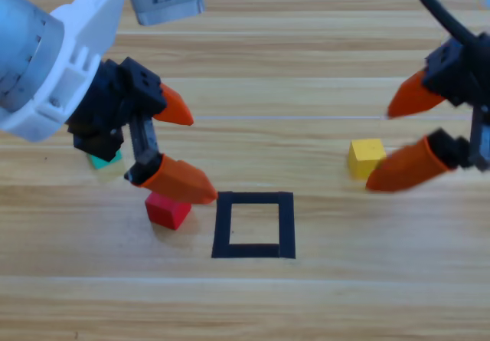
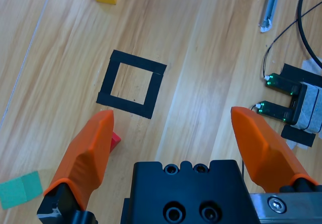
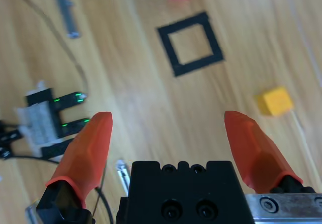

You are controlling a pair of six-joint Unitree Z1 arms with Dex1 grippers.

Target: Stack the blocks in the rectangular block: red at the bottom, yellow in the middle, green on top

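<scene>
Left gripper wide open, holding nothing, just above red cube. Red sits left of the black tape rectangle, outside it. Best to drop straight down, one jaw each side, then squeeze gently. Right gripper open too, near yellow cube.

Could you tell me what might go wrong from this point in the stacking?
The left gripper, open, has one jaw over the red cube; descending off-centre could knock it aside instead of straddling it. The teal-green cube lies partly under that arm and might get bumped. The right gripper, open beside the yellow cube, may nudge it.
</scene>
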